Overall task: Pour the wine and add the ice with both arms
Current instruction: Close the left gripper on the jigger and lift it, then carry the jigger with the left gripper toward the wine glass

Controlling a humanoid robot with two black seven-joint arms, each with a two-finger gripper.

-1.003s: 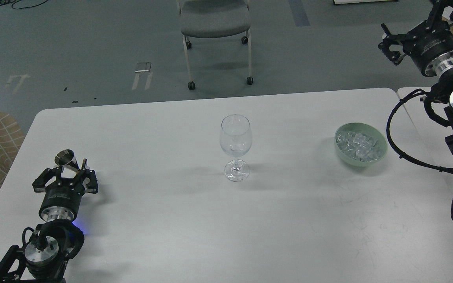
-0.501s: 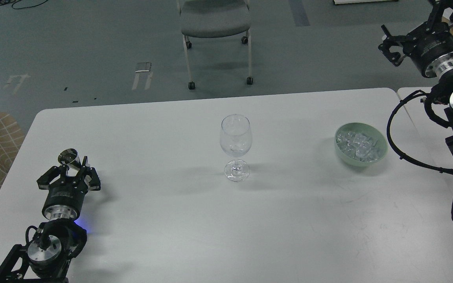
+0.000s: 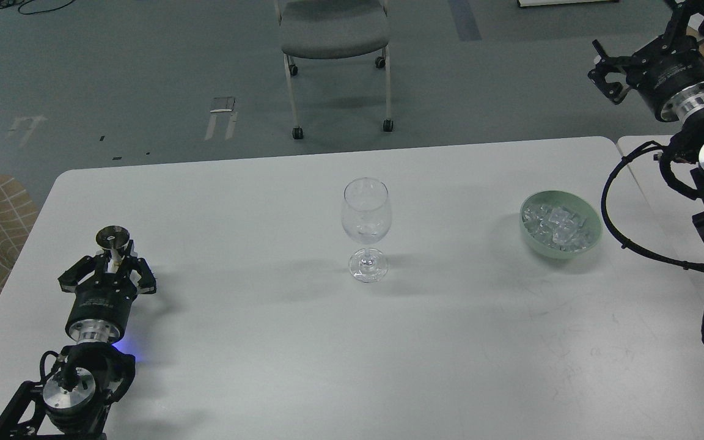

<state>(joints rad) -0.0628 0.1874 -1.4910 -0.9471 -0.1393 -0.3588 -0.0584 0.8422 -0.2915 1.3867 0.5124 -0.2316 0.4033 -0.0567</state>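
The left gripper [image 3: 113, 260] sits low over the near-left part of the white table [image 3: 266, 342], its fingers closed narrowly around the waist of a small metal measuring cup [image 3: 113, 239]. The cup stands upright, its round mouth facing up; any liquid inside cannot be made out. The right gripper [image 3: 604, 76] hangs raised beyond the table's far-right corner, with its fingers spread and nothing between them.

An empty-looking wine glass [image 3: 366, 229] stands upright at the table's centre, well apart from both grippers. To its right, near the right edge, a pale green bowl [image 3: 590, 241] holds a heap of clear ice cubes [image 3: 557, 225]. Black cables [image 3: 624, 201] loop from the right arm beside the bowl. A grey wheeled chair [image 3: 333, 36] stands on the floor behind the table.
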